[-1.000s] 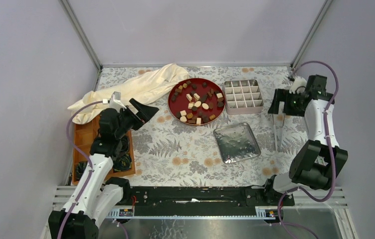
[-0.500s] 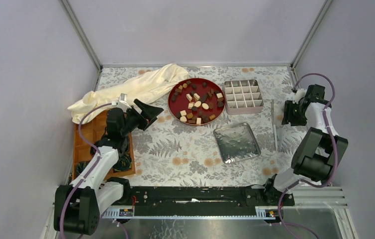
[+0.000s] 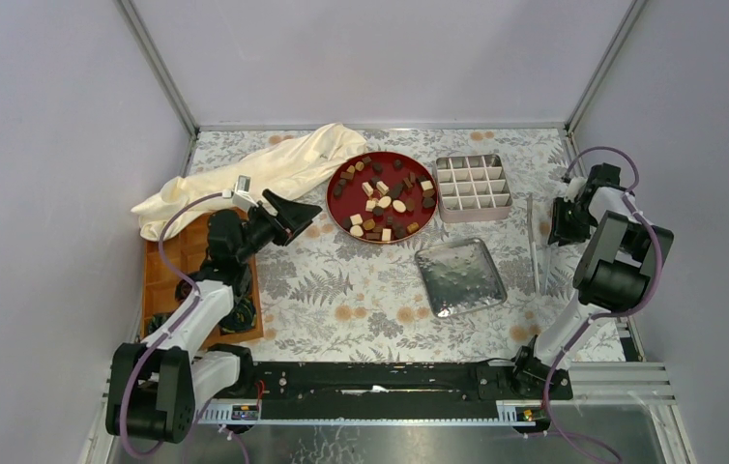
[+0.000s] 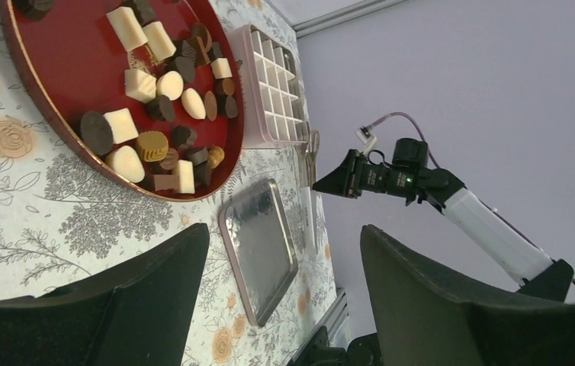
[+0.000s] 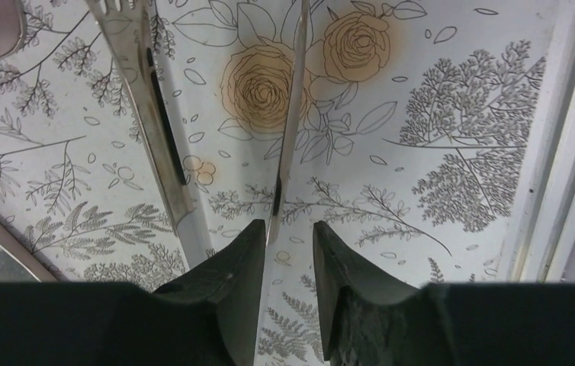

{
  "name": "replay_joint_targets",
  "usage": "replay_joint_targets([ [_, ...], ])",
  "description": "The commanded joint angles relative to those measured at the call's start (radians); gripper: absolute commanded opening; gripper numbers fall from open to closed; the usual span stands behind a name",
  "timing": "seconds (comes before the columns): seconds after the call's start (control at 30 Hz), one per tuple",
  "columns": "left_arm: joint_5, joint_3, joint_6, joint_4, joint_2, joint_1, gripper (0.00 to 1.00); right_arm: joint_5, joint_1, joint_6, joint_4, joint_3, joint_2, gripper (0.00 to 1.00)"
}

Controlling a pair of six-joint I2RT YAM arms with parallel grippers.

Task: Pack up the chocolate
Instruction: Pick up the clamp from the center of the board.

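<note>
The chocolate (image 3: 380,198) is many small brown, tan and cream pieces lying loose on a red plate (image 3: 334,198); the left wrist view shows the chocolate (image 4: 155,114) close up. My left gripper (image 3: 293,215) hangs just left of the plate, open wide with nothing between its fingers (image 4: 284,232). My right gripper (image 3: 559,232) is low over the handle end of metal tongs (image 3: 533,242). Its jaws (image 5: 288,227) are narrowed but still apart. One thin tong arm (image 5: 292,114) lies against the left finger; the right finger stays clear of it.
A compartmented box (image 3: 474,187) stands right of the plate, with a silver tray (image 3: 459,276) in front of it. A cream cloth (image 3: 254,174) lies at the back left. A wooden tray (image 3: 172,261) with dark coiled items sits under the left arm.
My right gripper has come down toward the table and its jaws have narrowed around one tong arm. My left gripper has edged toward the plate.
</note>
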Motion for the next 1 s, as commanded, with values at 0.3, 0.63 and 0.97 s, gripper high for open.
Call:
replay_joint_targets([
  [0.3, 0.009, 0.027, 0.026, 0.242, 0.101, -0.135, 0.88, 0.037, -0.005, 0.01, 0.045, 0.01, 0.061, 0.08],
  [0.63, -0.071, -0.054, 0.09, 0.89, 0.207, -0.404, 0.86, -0.371, -0.012, 0.014, -0.135, 0.096, -0.223, 0.0],
  [0.97, -0.035, 0.239, 0.244, 1.121, 0.45, -0.666, 0.83, -1.145, 0.159, 0.053, -0.249, 0.131, -0.42, 0.0],
])
